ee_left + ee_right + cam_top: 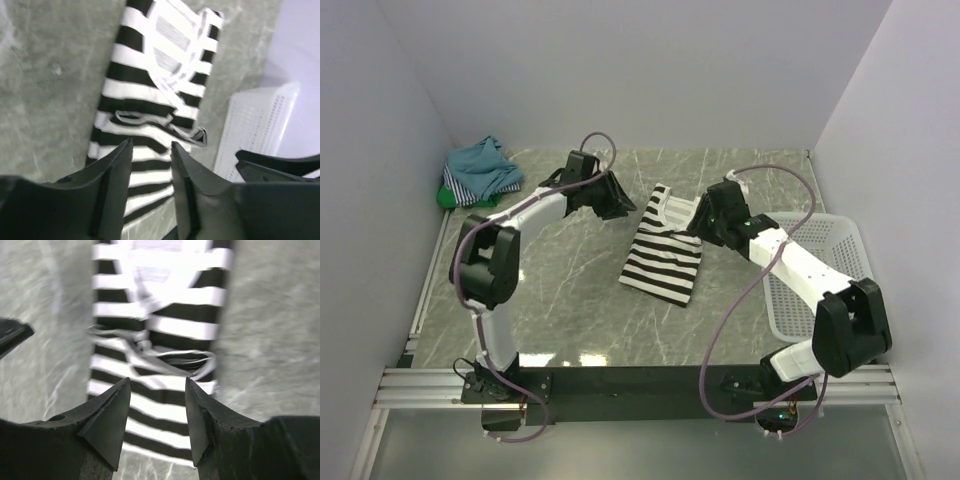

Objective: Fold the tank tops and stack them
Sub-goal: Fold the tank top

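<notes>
Closest to each wrist camera are its own black fingers. The left gripper point(151, 145) has its jaws partly apart with only air between them. The right gripper point(157, 382) stands a little wider and is just as empty. Neither touches cloth.

Below both lies the black-and-white, boldly striped cloth tank top point(663, 262). It rests flat on the grey marbled table point(570, 300), near the middle, as a narrow lengthwise strip with its neckline at the far end. A loop of white-edged trim lies rumpled across its middle, so the fold looks partial and not yet tidy. The grippers hover over the far end, one on each side, probably so that each can take a corner for the next fold.

In the far left corner, well apart, a small heap holds a teal-blue top point(480, 160) over a thin blue-and-white striped one, with green cloth showing at the edge. That heap is likely where the stack belongs. A white plastic lattice basket point(820, 270) sits at the right edge, beside the right arm.
</notes>
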You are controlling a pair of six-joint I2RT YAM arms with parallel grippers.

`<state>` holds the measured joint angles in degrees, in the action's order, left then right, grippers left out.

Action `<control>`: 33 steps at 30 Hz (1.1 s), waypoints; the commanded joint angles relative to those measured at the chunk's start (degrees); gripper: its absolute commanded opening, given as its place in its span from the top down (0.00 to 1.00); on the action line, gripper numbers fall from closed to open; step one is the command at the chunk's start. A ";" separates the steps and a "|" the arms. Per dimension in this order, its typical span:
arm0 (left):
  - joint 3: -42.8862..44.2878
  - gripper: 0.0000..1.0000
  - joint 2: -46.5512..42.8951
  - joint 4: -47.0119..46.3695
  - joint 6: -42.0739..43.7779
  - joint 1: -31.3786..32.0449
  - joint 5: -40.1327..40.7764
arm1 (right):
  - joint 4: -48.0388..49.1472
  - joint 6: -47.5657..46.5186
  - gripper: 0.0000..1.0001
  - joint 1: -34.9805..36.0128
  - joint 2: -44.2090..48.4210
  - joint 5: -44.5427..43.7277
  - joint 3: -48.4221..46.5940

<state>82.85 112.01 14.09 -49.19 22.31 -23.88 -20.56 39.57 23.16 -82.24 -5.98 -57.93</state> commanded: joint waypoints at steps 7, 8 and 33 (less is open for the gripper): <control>-16.13 0.75 -18.83 -4.77 -6.44 7.30 -0.29 | 7.80 -5.82 0.50 4.79 -7.48 14.23 -3.06; -18.31 0.77 -19.10 -5.38 -7.40 8.97 -0.99 | 8.07 -5.73 0.50 4.79 -8.54 15.20 -4.02; -32.84 0.92 -5.57 -16.29 -11.90 10.57 -1.00 | 12.91 1.39 0.55 -2.50 -24.73 22.15 -7.90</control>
<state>51.22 106.43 -3.29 -62.43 33.12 -28.03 -9.63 42.35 20.73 -107.61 16.16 -65.95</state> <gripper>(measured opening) 0.082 0.447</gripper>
